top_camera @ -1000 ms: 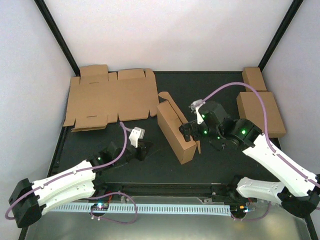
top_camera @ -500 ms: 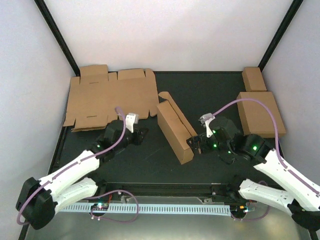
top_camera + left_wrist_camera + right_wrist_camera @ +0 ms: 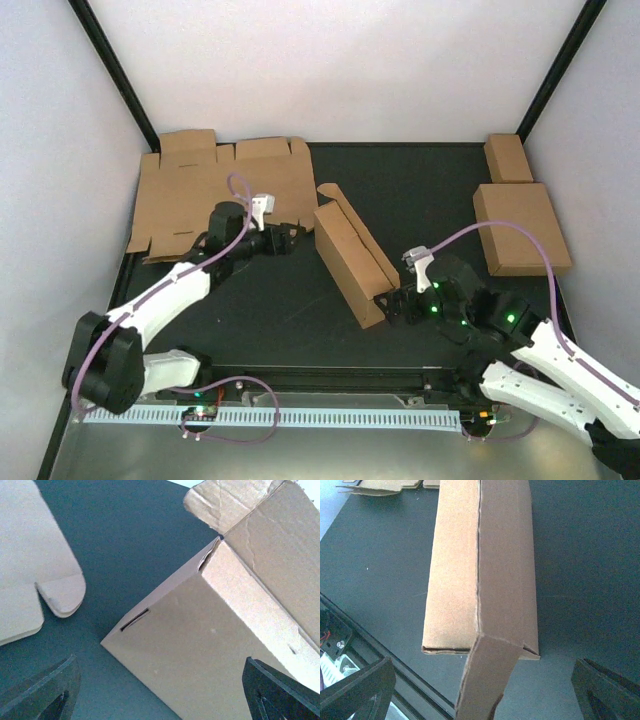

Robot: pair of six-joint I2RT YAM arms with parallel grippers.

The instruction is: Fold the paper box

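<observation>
The paper box [image 3: 350,262] stands partly folded in the middle of the mat, a long brown cardboard shape with a flap up at its far end. My left gripper [image 3: 286,240] is open just left of it, pointing at its side wall [image 3: 200,630]; the left fingertips [image 3: 50,690] show only at the lower corners of the wrist view, apart from the cardboard. My right gripper [image 3: 392,303] is open at the box's near end. In the right wrist view the box [image 3: 485,555] runs away from me, and a loose end flap [image 3: 490,680] hangs between the wide-spread fingers [image 3: 355,690], touching neither.
A flat die-cut cardboard sheet [image 3: 220,195] lies at the back left, its rounded tab [image 3: 60,592] close to the left gripper. A folded squarish box [image 3: 520,225] and a small oblong box [image 3: 508,157] sit at the right. A slotted rail [image 3: 300,415] runs along the near edge.
My left arm reached forward along the box's left side and its jaws opened. My right arm drew back from the box's right side to its near end.
</observation>
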